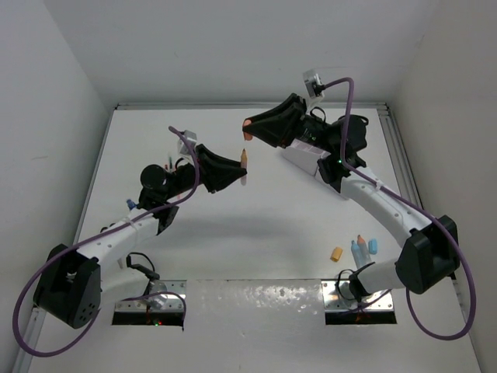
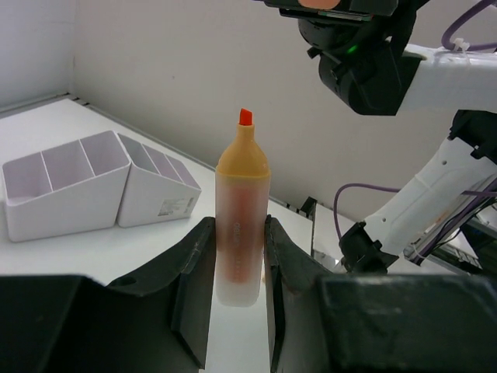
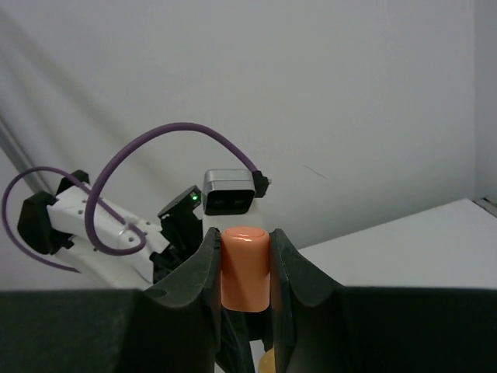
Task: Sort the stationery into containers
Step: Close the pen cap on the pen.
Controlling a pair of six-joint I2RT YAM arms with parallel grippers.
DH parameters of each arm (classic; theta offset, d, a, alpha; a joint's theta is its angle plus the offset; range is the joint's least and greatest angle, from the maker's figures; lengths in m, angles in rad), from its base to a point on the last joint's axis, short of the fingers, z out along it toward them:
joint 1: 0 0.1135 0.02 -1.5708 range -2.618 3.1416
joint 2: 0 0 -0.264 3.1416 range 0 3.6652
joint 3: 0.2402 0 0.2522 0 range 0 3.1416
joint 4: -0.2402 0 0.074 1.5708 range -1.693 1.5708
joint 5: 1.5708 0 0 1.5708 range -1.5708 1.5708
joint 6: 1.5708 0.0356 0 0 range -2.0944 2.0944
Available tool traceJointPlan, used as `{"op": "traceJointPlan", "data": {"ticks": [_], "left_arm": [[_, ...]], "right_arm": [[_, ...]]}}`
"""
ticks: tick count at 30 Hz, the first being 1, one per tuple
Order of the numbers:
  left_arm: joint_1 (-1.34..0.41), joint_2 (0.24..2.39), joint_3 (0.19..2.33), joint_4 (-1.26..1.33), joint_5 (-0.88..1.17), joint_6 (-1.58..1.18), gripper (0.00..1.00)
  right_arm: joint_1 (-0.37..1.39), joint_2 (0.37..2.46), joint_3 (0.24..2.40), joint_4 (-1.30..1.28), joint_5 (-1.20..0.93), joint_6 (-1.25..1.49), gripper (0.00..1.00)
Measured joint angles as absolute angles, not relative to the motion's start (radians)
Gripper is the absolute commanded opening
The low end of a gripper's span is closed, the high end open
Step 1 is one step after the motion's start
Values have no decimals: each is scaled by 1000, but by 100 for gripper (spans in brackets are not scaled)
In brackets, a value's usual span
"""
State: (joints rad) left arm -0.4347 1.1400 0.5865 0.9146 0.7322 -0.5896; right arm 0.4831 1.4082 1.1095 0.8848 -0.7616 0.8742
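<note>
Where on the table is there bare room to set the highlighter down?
Widest bare patch: table centre, between the two arms. The far strip left of the right gripper is bare too. Crowded: by the right base, with eraser and bottles, and under the right arm, where the organiser sits.

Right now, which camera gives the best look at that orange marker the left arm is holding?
The left wrist view: the orange marker stands upright in the left gripper, bare tip showing. The top view shows it only small, at that gripper's end. The right wrist view shows mainly the orange cap in the right gripper.
</note>
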Motion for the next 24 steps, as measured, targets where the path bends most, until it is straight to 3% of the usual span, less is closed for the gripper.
{"op": "traceJointPlan", "data": {"ticks": [9,24], "left_arm": [[-478,1141,587,962,708,-589,0],[-475,1139,587,968,685,-589,0]], "right_arm": [[487,1476,1109,1038,-802,990,0],[497,1524,1100,1074,-823,1033,0]]}}
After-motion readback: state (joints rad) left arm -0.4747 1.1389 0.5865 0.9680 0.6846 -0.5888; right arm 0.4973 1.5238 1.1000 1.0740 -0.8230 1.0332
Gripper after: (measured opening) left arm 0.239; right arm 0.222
